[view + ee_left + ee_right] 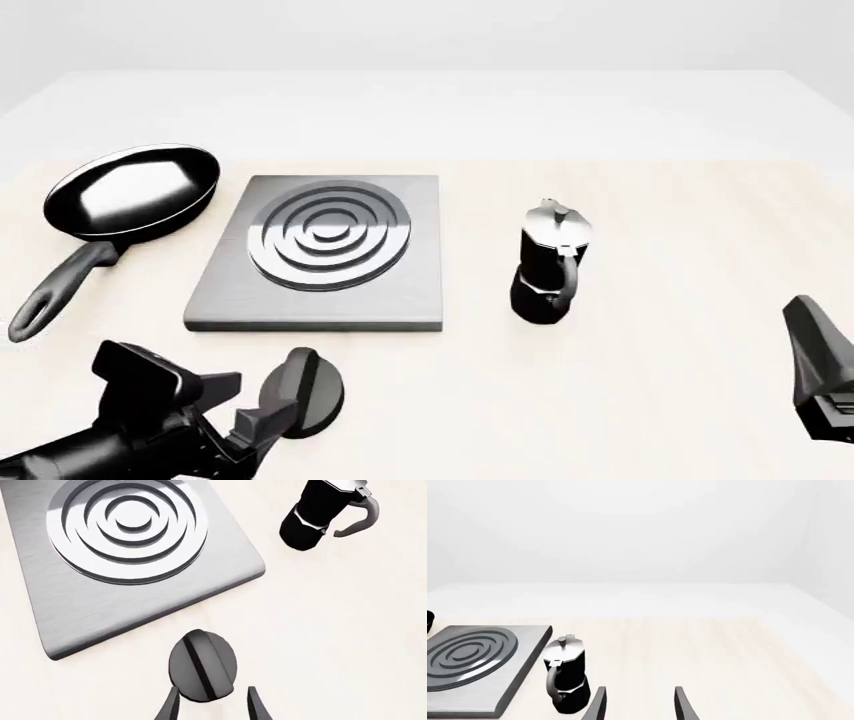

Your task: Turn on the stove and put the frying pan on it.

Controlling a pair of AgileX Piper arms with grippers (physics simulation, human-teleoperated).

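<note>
The stove is a square grey plate [224, 298] with a ring burner, seen close in the left wrist view [100, 607]. Its separate round black knob [310, 388] lies on the table in front of the plate. My left gripper [271, 412] is low at the knob [203, 662], open, with one finger on each side of the knob's near edge [212, 706]. The frying pan [134, 190] rests on the table left of the stove, its handle pointing toward me. My right gripper [817, 355] hangs at the right edge, open and empty [639, 706].
A black moka pot [547, 265] stands upright to the right of the stove, also in the left wrist view [320, 515] and close to the right gripper's fingers in the right wrist view [567, 680]. Light wooden tabletop stretches right of it.
</note>
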